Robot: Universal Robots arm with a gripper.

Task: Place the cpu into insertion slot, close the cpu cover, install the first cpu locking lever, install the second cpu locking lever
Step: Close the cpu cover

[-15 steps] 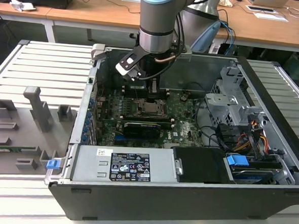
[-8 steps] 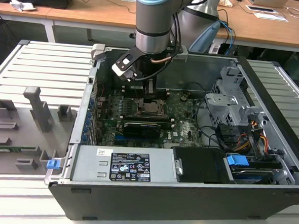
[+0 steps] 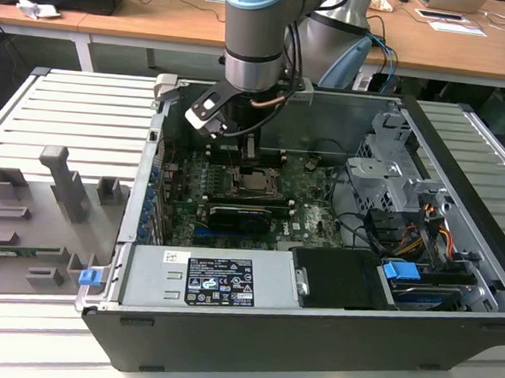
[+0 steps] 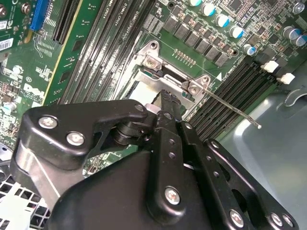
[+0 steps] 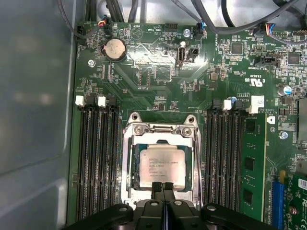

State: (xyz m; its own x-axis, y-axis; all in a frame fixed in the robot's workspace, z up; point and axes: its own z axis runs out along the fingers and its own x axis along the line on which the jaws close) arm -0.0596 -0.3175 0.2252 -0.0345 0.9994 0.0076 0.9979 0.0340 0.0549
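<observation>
Where the exterior view's left begins, a white slatted table (image 3: 69, 101) carries a set of grey holders (image 3: 64, 182), and a small blue piece (image 3: 88, 275) lies just beside the corner of the open computer case (image 3: 312, 338). A labelled power supply (image 3: 212, 281) sits along the case's near edge, with the green motherboard (image 3: 311, 218) beyond it.

Over the middle of the board the arm (image 3: 258, 35) comes straight down into the case, and its gripper (image 3: 251, 161) hangs just above the processor socket. The first wrist view shows the cpu (image 5: 160, 163) seated in the socket, its silver top facing up, rows of black memory slots (image 5: 96, 158) on either side and a round coin cell (image 5: 115, 48) farther off on the board. The cpu cover (image 5: 160, 129) lies flat around the chip, which shows through the cover's square window. The two black fingertips (image 5: 156, 185) are pressed together with nothing between them and meet at the edge of the cpu. In the second wrist view a thin locking lever (image 4: 230, 106) sticks out from a corner of the socket, its tip free over the grey case metal.

Toward the exterior view's right stand a grey drive cage (image 3: 391, 163), a bundle of coloured cables (image 3: 430, 234) and a blue clip (image 3: 400, 271).
</observation>
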